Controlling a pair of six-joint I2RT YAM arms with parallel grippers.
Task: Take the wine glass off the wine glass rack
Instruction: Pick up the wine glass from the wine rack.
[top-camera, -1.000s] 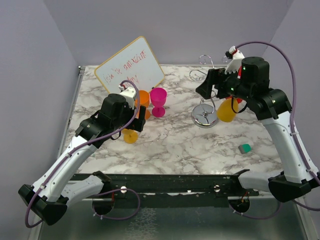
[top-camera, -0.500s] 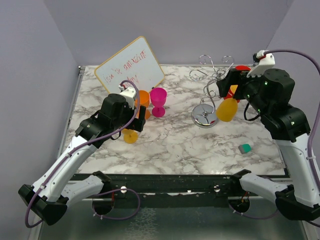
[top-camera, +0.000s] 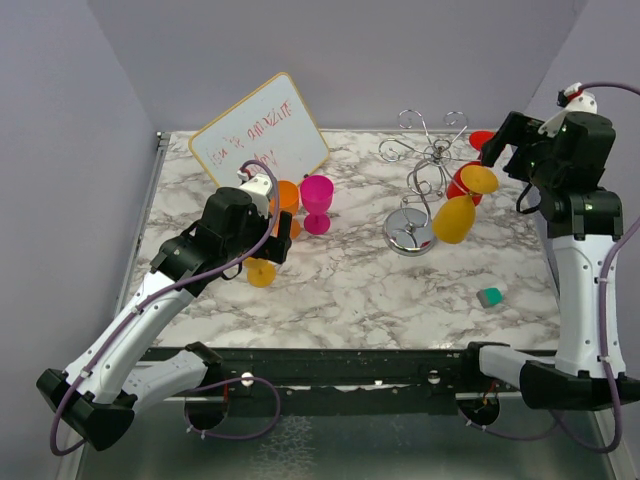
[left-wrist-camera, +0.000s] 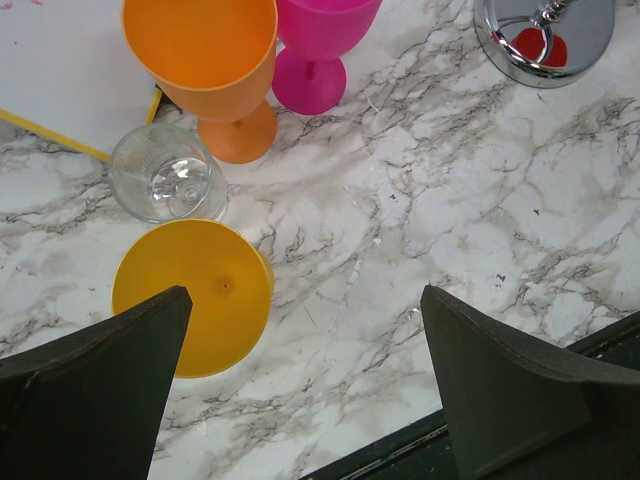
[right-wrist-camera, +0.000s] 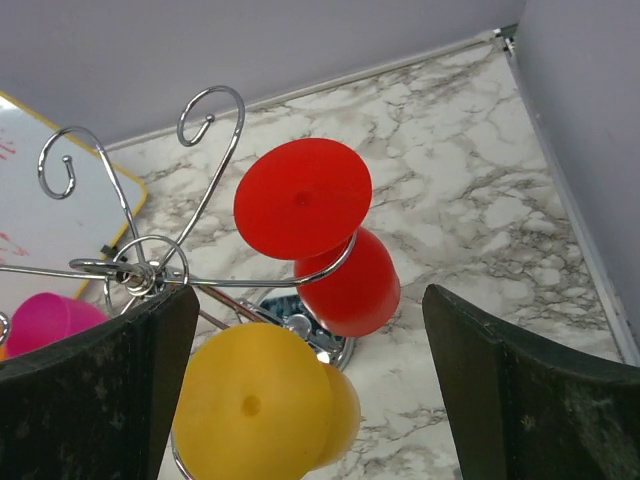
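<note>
The wine glass rack (top-camera: 426, 168) is a silver wire stand with a mirrored round base (top-camera: 409, 233) at the right of the table. Two wine glasses hang upside down from its scroll arms: a red one (right-wrist-camera: 345, 280) and a yellow one (right-wrist-camera: 255, 405). My right gripper (top-camera: 503, 143) hovers open, high and just right of the rack. In its wrist view the right gripper (right-wrist-camera: 309, 291) looks down on both hanging glasses, touching neither. My left gripper (top-camera: 272, 238) stands open and empty over the table (left-wrist-camera: 400, 230) at the left.
An orange glass (top-camera: 285, 198) and a pink glass (top-camera: 317, 203) stand near the leaning whiteboard (top-camera: 260, 135). A clear glass (left-wrist-camera: 168, 185) and a yellow glass (left-wrist-camera: 195, 290) sit below the left gripper. A small green block (top-camera: 489, 296) lies at the front right.
My right arm has lifted and swung right, away from the rack's top, uncovering the red and yellow glasses. The left arm has not moved.
</note>
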